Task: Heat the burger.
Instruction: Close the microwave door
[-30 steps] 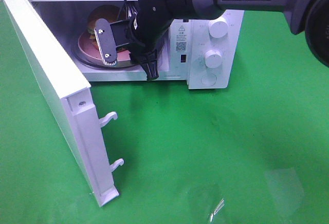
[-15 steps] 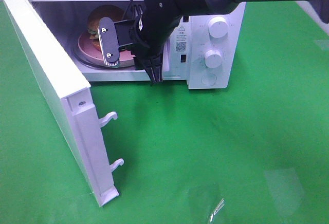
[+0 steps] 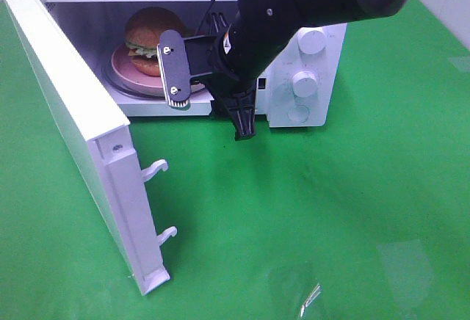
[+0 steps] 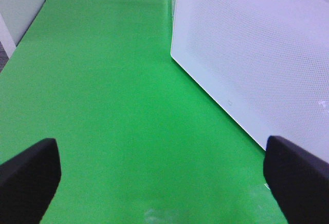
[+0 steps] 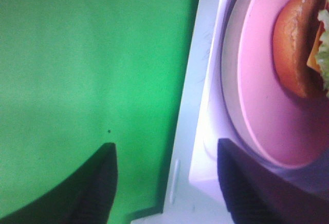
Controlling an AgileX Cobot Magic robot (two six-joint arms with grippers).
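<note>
Before the microwave point(image 3: 323, 63), right end effector point(image 3: 211, 119) (parted) angles downward.

Right end effector point(image 5: 167, 149) has backed out of the microwave point(image 3: 327, 100) cavity, moving rightward and toward the front; it now hangs before the lower right edge of the opening. Jaws about as wide apart as before, nothing between them. Burger point(image 3: 153, 28) on pink plate point(image 3: 120, 62), earlier half hidden, now mostly in view.

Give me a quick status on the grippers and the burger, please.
Left gripper open, empty, by the door. Right gripper open, empty, at the microwave mouth. Burger inside on pink plate. Door wide open; right gripper in its swing.
</note>
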